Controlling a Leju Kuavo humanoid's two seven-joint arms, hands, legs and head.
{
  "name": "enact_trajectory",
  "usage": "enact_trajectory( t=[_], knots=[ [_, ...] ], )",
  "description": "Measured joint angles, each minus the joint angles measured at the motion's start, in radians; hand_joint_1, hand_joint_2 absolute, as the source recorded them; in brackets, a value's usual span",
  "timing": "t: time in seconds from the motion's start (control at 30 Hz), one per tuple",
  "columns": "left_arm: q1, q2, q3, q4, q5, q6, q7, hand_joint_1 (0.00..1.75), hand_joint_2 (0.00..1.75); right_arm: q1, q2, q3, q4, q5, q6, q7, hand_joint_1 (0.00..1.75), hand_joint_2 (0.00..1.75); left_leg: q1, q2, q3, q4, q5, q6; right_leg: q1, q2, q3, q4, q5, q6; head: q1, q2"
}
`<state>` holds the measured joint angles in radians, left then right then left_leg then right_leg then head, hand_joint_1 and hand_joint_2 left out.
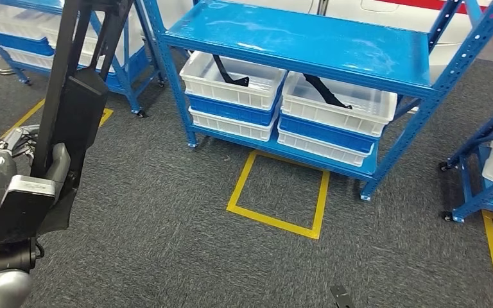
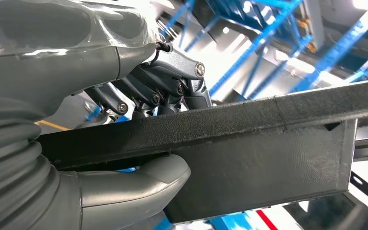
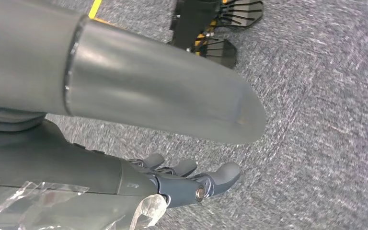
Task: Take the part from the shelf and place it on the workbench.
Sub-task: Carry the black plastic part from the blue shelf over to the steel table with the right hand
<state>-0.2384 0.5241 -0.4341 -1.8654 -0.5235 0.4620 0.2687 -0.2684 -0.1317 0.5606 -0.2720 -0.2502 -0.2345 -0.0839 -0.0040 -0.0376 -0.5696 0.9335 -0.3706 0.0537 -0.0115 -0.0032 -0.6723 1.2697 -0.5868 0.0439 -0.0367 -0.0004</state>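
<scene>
**Left hand grips the long black part; right hand hangs with nothing in it**

Closest to the head camera, the left hand sits at the lower left edge, wrapped in clear film and partly hidden behind the long black plastic part it carries. That part rises steeply from the hand to the top edge of the picture, where it is cut off; a wider flat panel hangs from its lower stretch. In the left wrist view the hold is plain: the thick grey thumb presses against one side of the textured black bar, and the darker fingers curl over the opposite edge, pinching the bar between them. The part's far end runs out of that picture too.

The right hand, seen from its wrist camera, hangs above grey carpet. Its dark fingers lie loosely spread, slightly bent, touching nothing, and the thumb stands well apart from them.

Ahead stands a blue metal shelf rack on the carpet. On its lower level sit two stacks of white and blue plastic bins, one on the left and one on the right. Each top bin holds a dark curved strip, too small to make out clearly. A yellow tape square marks the floor before the rack. More blue racks are cut off at both sides.
</scene>
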Motion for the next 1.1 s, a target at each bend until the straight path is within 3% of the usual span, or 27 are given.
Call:
enact_trajectory(
  t=[0.03, 0.1, 0.17, 0.23, 0.27, 0.33, 0.4, 0.47, 0.5, 0.53, 0.6, 0.67, 0.7, 0.77, 0.83, 0.9, 0.97, 1.0, 1.03, 1.07, 1.1],
  knots=[
    [0.001, 0.0, 0.002, 0.0, 0.0, 0.003, 0.0, 1.75, 1.75, 0.001, 0.0, 0.0, 0.0, 0.0, -0.001, 0.0, 0.0, 0.0, 0.002, -0.015, 0.0, 0.002, 0.0, -0.001, -0.002, 0.005, 0.02, -0.048, 0.034, 0.001, 0.0, 0.0],
    [0.001, 0.0, 0.009, -0.003, 0.001, 0.016, 0.004, 1.75, 1.75, 0.005, -0.002, 0.0, 0.0, 0.0, -0.004, 0.001, 0.0, 0.0, 0.004, -0.043, -0.004, 0.012, -0.003, -0.008, -0.009, 0.052, 0.084, -0.195, 0.107, 0.004, 0.0, 0.0],
    [0.003, 0.001, 0.021, -0.01, 0.002, 0.032, 0.013, 1.75, 1.75, 0.008, -0.002, 0.001, 0.0, -0.001, -0.009, 0.003, 0.0, 0.0, 0.005, -0.067, -0.014, 0.019, -0.004, -0.02, -0.013, 0.088, 0.119, -0.279, 0.136, 0.001, 0.0, 0.0],
    [0.008, 0.003, 0.037, -0.018, 0.005, 0.046, 0.021, 1.75, 1.75, 0.009, -0.002, 0.001, 0.0, -0.003, -0.013, 0.004, 0.0, 0.0, 0.01, -0.09, -0.021, 0.018, 0.001, -0.033, -0.009, 0.071, 0.121, -0.286, 0.138, -0.011, 0.0, 0.0],
    [0.013, 0.005, 0.045, -0.022, 0.007, 0.05, 0.023, 1.75, 1.75, 0.009, -0.001, 0.001, 0.0, -0.004, -0.015, 0.004, 0.0, 0.0, 0.011, -0.088, -0.024, 0.022, -0.001, -0.038, -0.008, 0.058, 0.122, -0.288, 0.139, -0.017, -0.001, 0.0],
    [0.02, 0.011, 0.059, -0.029, 0.012, 0.053, 0.025, 1.75, 1.75, 0.014, 0.002, 0.001, 0.0, -0.009, -0.017, 0.005, 0.0, 0.0, 0.01, -0.048, -0.052, 0.077, -0.033, -0.049, -0.011, 0.03, 0.124, -0.292, 0.143, -0.029, -0.004, 0.0],
    [0.023, 0.015, 0.069, -0.035, 0.019, 0.05, 0.026, 1.75, 1.75, 0.022, 0.002, 0.001, 0.0, -0.012, -0.019, 0.006, 0.0, 0.0, 0.012, 0.005, -0.115, 0.211, -0.099, -0.06, -0.011, 0.004, 0.124, -0.293, 0.142, -0.036, -0.007, 0.0],
    [0.028, 0.016, 0.073, -0.037, 0.027, 0.044, 0.026, 1.75, 1.75, 0.028, 0.002, 0.001, 0.0, -0.012, -0.019, 0.007, 0.0, 0.0, 0.019, 0.02, -0.166, 0.318, -0.134, -0.069, -0.01, -0.023, 0.124, -0.292, 0.139, -0.037, -0.007, 0.0],
    [0.032, 0.017, 0.075, -0.039, 0.03, 0.04, 0.026, 1.75, 1.75, 0.03, 0.002, 0.001, 0.0, -0.012, -0.019, 0.008, 0.0, 0.0, 0.022, 0.024, -0.165, 0.318, -0.126, -0.072, -0.01, -0.035, 0.125, -0.292, 0.138, -0.037, -0.007, 0.0],
    [0.034, 0.02, 0.076, -0.043, 0.033, 0.035, 0.025, 1.75, 1.75, 0.031, 0.004, 0.001, 0.0, -0.013, -0.018, 0.008, 0.0, 0.0, 0.025, 0.032, -0.143, 0.276, -0.102, -0.074, -0.011, -0.048, 0.126, -0.292, 0.136, -0.035, -0.007, 0.0],
    [0.036, 0.027, 0.081, -0.054, 0.035, 0.028, 0.021, 1.75, 1.75, 0.031, 0.006, 0.001, 0.0, -0.014, -0.017, 0.007, 0.0, 0.0, 0.023, 0.08, -0.059, 0.124, -0.045, -0.074, -0.008, -0.069, 0.131, -0.292, 0.131, -0.028, -0.007, 0.0],
    [0.037, 0.033, 0.09, -0.064, 0.036, 0.027, 0.019, 1.75, 1.75, 0.031, 0.007, 0.001, 0.0, -0.016, -0.017, 0.004, 0.0, 0.0, 0.016, 0.114, -0.009, 0.029, -0.019, -0.065, -0.004, -0.087, 0.139, -0.293, 0.125, -0.017, -0.006, 0.0],
    [0.037, 0.035, 0.094, -0.069, 0.037, 0.027, 0.018, 1.75, 1.75, 0.03, 0.008, 0.001, -0.001, -0.017, -0.017, 0.002, 0.0, 0.0, 0.012, 0.111, -0.007, 0.02, -0.02, -0.06, -0.002, -0.097, 0.142, -0.294, 0.122, -0.011, -0.006, 0.0],
    [0.041, 0.038, 0.099, -0.077, 0.04, 0.026, 0.017, 1.75, 1.75, 0.028, 0.012, 0.001, -0.001, -0.019, -0.016, 0.0, 0.0, 0.0, 0.013, 0.083, -0.009, 0.017, -0.017, -0.047, -0.005, -0.111, 0.15, -0.296, 0.115, 0.001, -0.006, 0.0],
    [0.044, 0.041, 0.103, -0.087, 0.045, 0.024, 0.016, 1.75, 1.75, 0.029, 0.015, 0.001, -0.002, -0.02, -0.016, -0.002, 0.0, 0.0, 0.017, 0.058, -0.004, 0.009, -0.011, -0.034, -0.009, -0.07, 0.138, -0.255, 0.083, 0.009, -0.004, 0.0],
    [0.047, 0.043, 0.105, -0.093, 0.048, 0.02, 0.014, 1.75, 1.75, 0.031, 0.017, 0.001, -0.002, -0.021, -0.013, -0.002, 0.0, 0.0, 0.019, 0.035, -0.001, 0.006, -0.008, -0.025, -0.008, -0.015, 0.081, -0.13, 0.018, 0.009, -0.003, 0.0],
    [0.051, 0.042, 0.103, -0.094, 0.047, 0.016, 0.01, 1.75, 1.75, 0.033, 0.018, 0.002, -0.002, -0.021, -0.011, -0.002, 0.0, 0.0, 0.017, 0.007, -0.001, 0.007, -0.009, -0.022, -0.007, -0.002, 0.016, -0.009, -0.019, 0.007, -0.003, 0.0],
    [0.053, 0.042, 0.103, -0.094, 0.046, 0.014, 0.008, 1.75, 1.75, 0.034, 0.019, 0.002, -0.002, -0.02, -0.01, -0.001, 0.0, 0.0, 0.016, -0.008, 0.0, 0.008, -0.009, -0.022, -0.006, 0.0, 0.004, 0.003, -0.009, 0.006, -0.003, 0.0],
    [0.054, 0.042, 0.103, -0.094, 0.045, 0.013, 0.006, 1.75, 1.75, 0.035, 0.02, 0.002, -0.002, -0.02, -0.01, -0.001, 0.0, 0.0, 0.016, -0.023, 0.001, 0.009, -0.01, -0.023, -0.007, 0.003, 0.014, -0.032, 0.021, 0.005, -0.003, 0.0],
    [0.054, 0.042, 0.103, -0.094, 0.043, 0.013, 0.005, 1.75, 1.75, 0.035, 0.02, 0.002, -0.002, -0.02, -0.01, -0.001, 0.0, 0.0, 0.017, -0.038, 0.002, 0.01, -0.01, -0.024, -0.008, 0.014, 0.04, -0.099, 0.064, 0.003, -0.003, 0.0],
    [0.054, 0.042, 0.103, -0.094, 0.042, 0.013, 0.004, 1.75, 1.75, 0.036, 0.02, 0.002, -0.002, -0.02, -0.01, 0.0, 0.0, 0.0, 0.018, -0.052, 0.001, 0.012, -0.011, -0.026, -0.01, 0.039, 0.072, -0.175, 0.1, 0.0, -0.003, 0.0]
  ],
)
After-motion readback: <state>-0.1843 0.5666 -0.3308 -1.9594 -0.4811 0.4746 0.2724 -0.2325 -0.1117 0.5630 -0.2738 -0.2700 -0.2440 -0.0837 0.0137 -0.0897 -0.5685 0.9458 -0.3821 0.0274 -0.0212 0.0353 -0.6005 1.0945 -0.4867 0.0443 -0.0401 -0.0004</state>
